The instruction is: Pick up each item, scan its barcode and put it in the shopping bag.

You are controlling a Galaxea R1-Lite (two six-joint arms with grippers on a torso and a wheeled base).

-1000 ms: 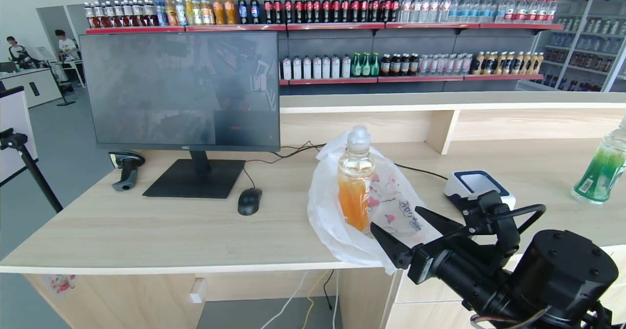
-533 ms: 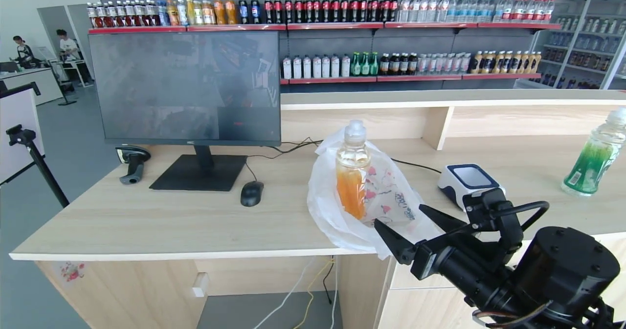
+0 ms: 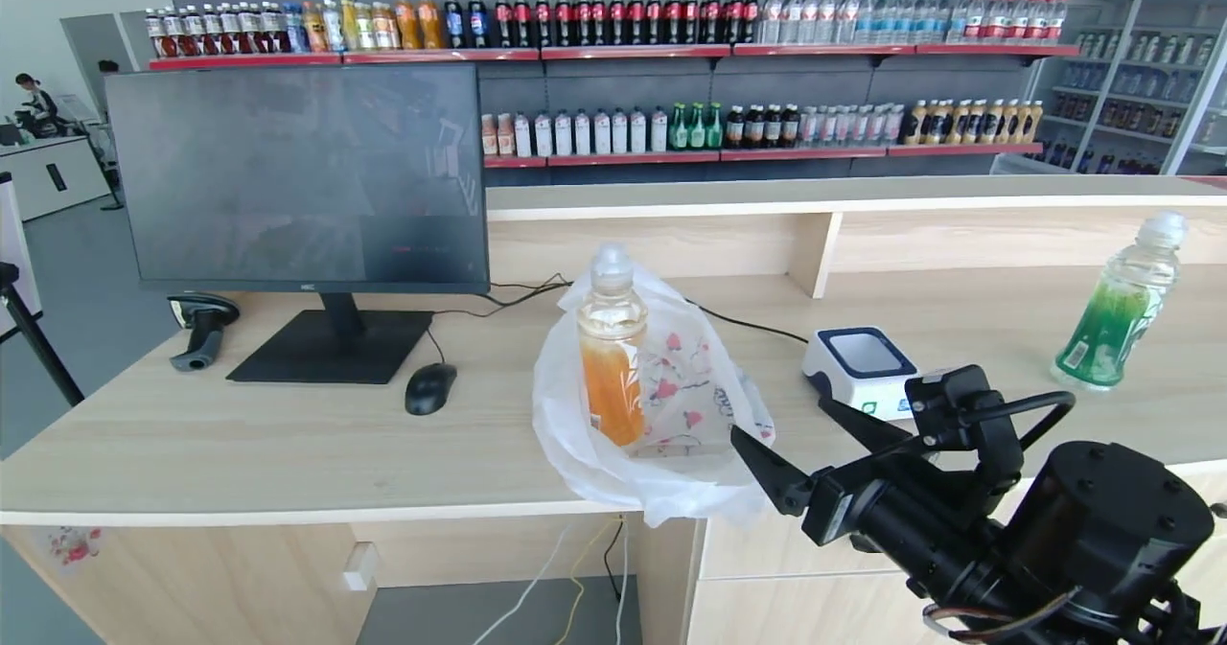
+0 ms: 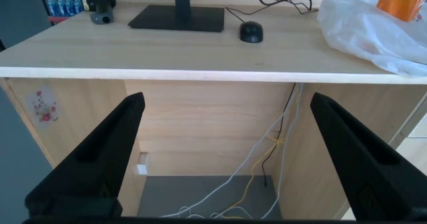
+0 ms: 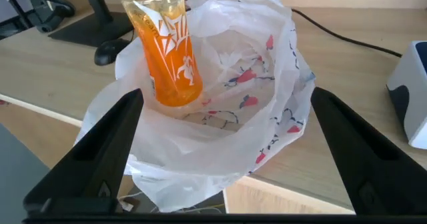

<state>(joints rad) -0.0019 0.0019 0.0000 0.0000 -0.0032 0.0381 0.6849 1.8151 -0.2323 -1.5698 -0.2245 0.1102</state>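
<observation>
Orange bottle upright in shopping bag, countertop front edge; right gripper spread nearby, seemingly empty; left gripper spread.

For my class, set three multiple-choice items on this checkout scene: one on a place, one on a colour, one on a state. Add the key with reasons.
1. Where is the orange drink bottle? A on the floor; B upright inside the shopping bag; C on a wall shelf.
2. What colour is the drink in the right-hand bottle on the counter? A green; B red; C blue.
3. How is the right gripper? A shut on the bag; B shut on a bottle; C open, holding nothing.
Key: 1 B, the bag's white walls rise around it; 2 A, its lower half shows green; 3 C, its fingers stand wide apart, gripping nothing.
</observation>
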